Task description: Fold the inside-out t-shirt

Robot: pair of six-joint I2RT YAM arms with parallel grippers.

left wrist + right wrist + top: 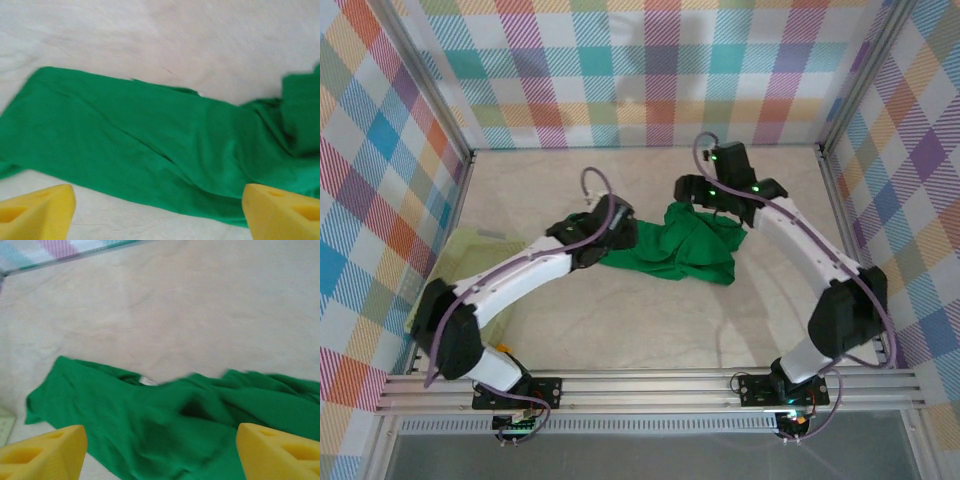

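left tool [159, 215]: yellow fingers wide apart, nothing between them, over the cloth. right tool [160, 452]: same, apart and empty. the inside-out t-shirt [690, 245] lies crumpled mid bench [650, 330], between the two tools, not flat.

risk: a pinch from here likely takes several layers or a random ridge rather than a hem, so the fold comes out skewed. a low pass could drag the whole heap.

top view gives only part of the bunched outline, plus the mesh basket [470, 250] well off to the left. left wrist adds a smooth band with a straight edge. right wrist adds a small white fleck [142, 381] at the cloth edge, maybe a label, can't tell.
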